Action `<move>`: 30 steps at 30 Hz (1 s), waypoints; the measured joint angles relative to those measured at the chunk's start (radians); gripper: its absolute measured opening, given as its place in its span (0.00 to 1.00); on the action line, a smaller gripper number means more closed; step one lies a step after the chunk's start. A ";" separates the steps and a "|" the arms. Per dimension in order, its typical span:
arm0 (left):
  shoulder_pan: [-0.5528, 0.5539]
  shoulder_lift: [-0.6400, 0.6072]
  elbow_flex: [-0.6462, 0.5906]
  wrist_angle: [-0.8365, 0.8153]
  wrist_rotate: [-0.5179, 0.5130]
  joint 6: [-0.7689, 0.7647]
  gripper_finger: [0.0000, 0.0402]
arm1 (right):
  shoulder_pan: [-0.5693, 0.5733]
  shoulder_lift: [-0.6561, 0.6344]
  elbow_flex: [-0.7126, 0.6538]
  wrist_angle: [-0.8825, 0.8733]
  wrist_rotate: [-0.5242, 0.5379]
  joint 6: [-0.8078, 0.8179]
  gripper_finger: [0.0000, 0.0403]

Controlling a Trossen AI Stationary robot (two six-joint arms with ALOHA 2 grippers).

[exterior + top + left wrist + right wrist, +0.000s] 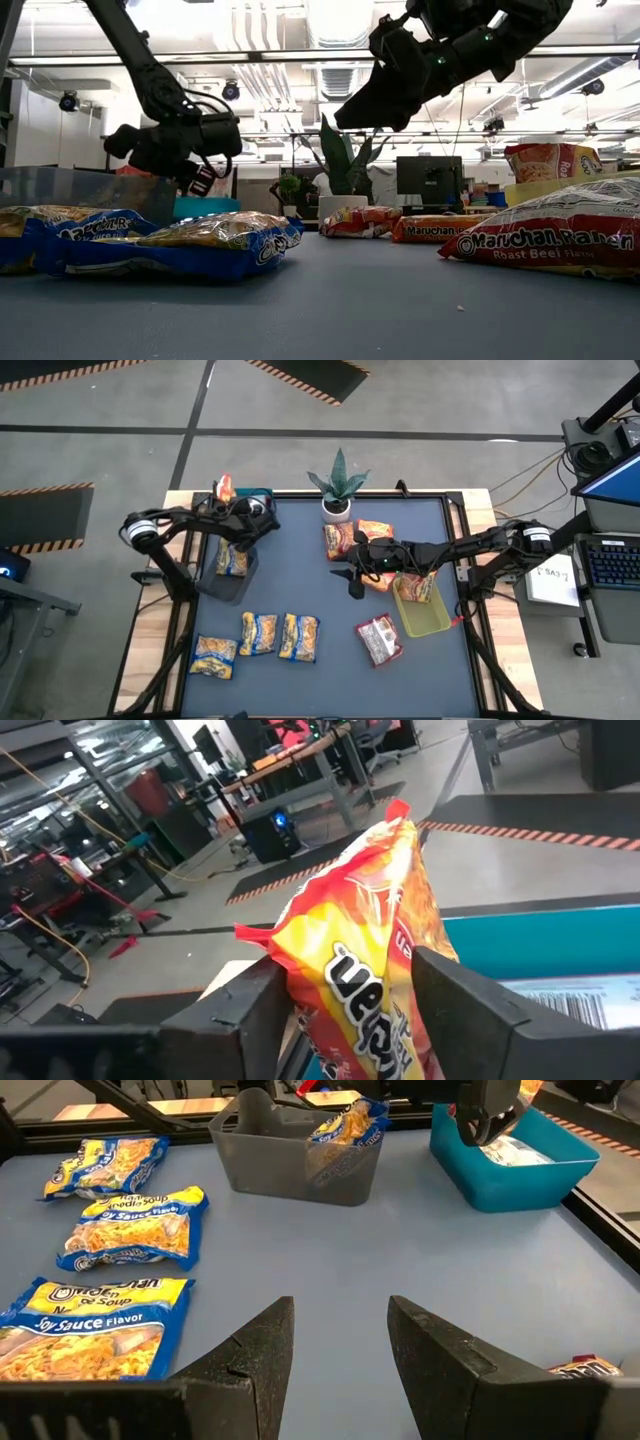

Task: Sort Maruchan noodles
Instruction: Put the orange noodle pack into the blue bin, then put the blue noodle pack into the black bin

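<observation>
Left gripper (226,493) is hovering at the far left corner of the surface (330,670), above the blue bin (258,495). An orange-red packet (365,970) is standing upright between its two fingers (250,1020); the jaws are partly open, and whether they are pressing on the packet or standing loose beside it cannot be told. In the right wrist view the same gripper is hanging over the blue bin, in which a pale packet (515,1152) is lying.

Right gripper (353,573) is hanging above the middle of the surface, jaws partly open and holding nothing; bare surface is showing between its fingers (255,1360).

A grey bin (228,572) is sitting near the left edge, with a yellow-and-blue packet (232,557) leaning inside it. Three more yellow-and-blue packets (258,633) are lying flat near the front left, just beside one another. A red-and-white packet (378,639) is lying flat front of centre, just beside the yellow-green bin (420,618), which is holding one orange packet (418,587). Further orange-red packets (340,540) are lying beside the potted plant (338,495) at the far edge, partly under the right arm.
</observation>
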 joint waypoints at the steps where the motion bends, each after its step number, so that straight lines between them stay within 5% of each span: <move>1: -0.005 -0.006 0.000 -0.012 0.003 -0.001 0.49 | 0.000 0.000 0.000 0.000 0.000 0.000 0.39; 13: -0.010 -0.205 0.000 -0.336 0.087 -0.222 0.59 | 0.000 0.000 0.000 -0.014 0.000 0.001 0.39; 21: -0.069 -0.377 0.000 -0.383 0.124 -0.130 0.59 | 0.000 0.000 0.000 -0.017 -0.001 0.046 0.39; 30: -0.325 -0.553 0.000 -0.369 0.280 0.037 0.59 | 0.006 0.000 0.026 -0.082 -0.040 0.195 0.37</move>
